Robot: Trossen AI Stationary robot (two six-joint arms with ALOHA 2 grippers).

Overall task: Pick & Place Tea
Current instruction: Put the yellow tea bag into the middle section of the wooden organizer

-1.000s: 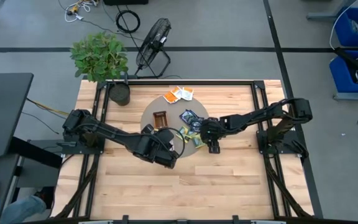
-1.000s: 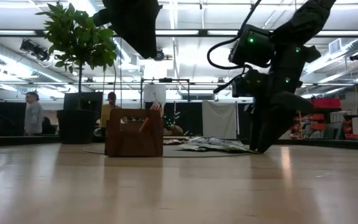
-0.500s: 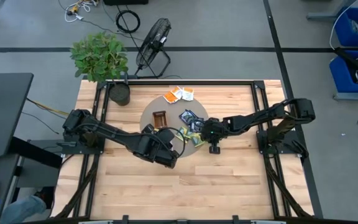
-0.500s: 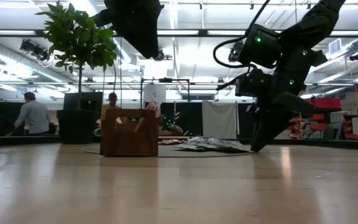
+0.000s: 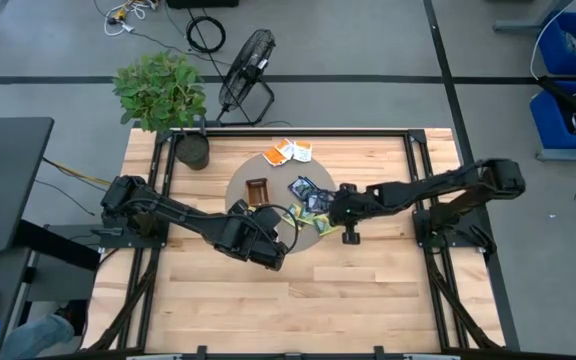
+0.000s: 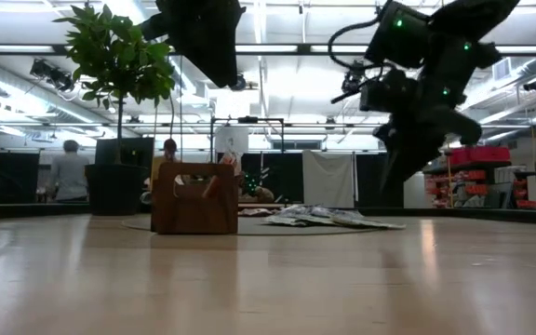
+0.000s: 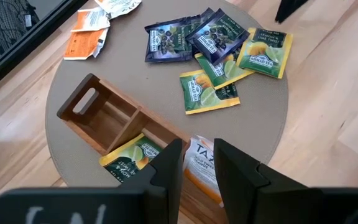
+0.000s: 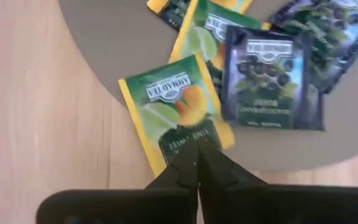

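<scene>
Everything sits around the round grey mat (image 5: 286, 200) in the middle of the wooden table (image 5: 368, 290). The right gripper (image 8: 197, 163) is pinched fully together and empty, raised above a yellow-green sachet (image 8: 176, 112) that lies at the mat's edge on the side nearest the right arm; in the right wrist view that sachet lies across the mat's rim with half of it over bare wood. The rest of the tea is on the mat: a loose pile of dark blue sachets (image 7: 173, 40) and yellow-green sachets (image 7: 207, 90) near the mat's far-right part, plus orange-and-white sachets (image 5: 288, 152) just off the mat's far edge. The wooden tray (image 7: 114, 134) sits on the mat too, with one yellow-green sachet in a compartment. The left gripper (image 7: 197, 165) hovers above the tray end of the mat, fingers narrowly apart with an orange-and-white sachet (image 7: 199, 163) showing between them; can't tell if it's actually gripped.
</scene>
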